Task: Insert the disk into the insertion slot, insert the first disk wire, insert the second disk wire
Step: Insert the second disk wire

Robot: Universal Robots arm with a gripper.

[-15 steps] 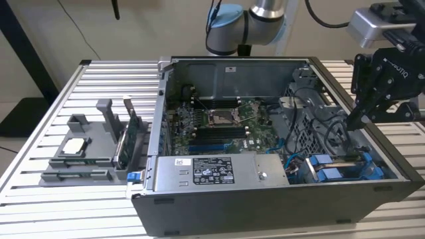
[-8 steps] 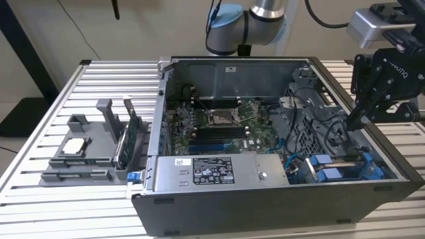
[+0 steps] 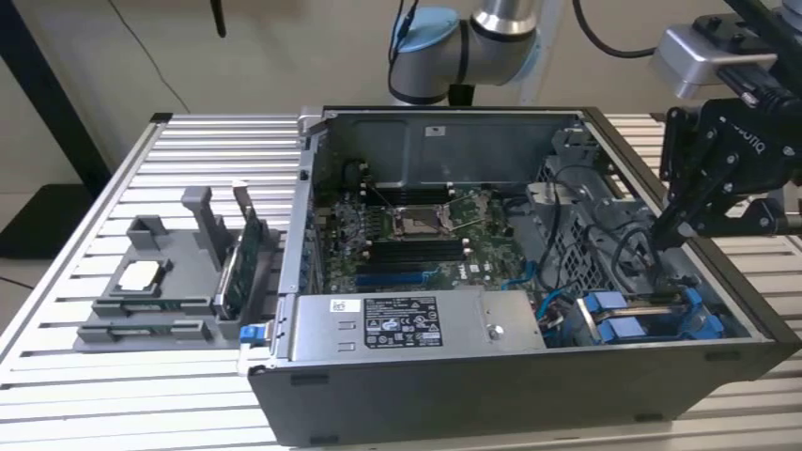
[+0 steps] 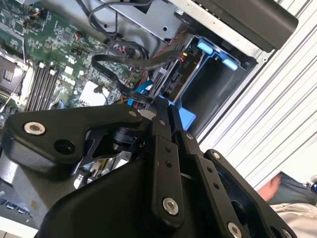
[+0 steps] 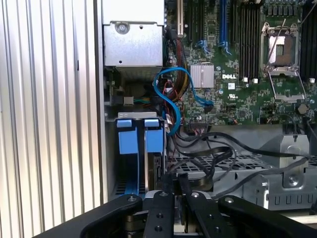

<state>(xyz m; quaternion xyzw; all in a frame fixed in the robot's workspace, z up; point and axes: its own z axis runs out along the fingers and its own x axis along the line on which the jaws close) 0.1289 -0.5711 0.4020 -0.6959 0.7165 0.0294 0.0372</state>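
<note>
2 blue drive carriers (image 5: 141, 139), 1 gripper (image 5: 173, 184)

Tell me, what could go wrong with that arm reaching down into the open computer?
The gripper hangs among loose black cables beside the blue drive carriers, so it might snag or tug one. The motherboard lies bare nearby; a stray move could knock its parts.
</note>
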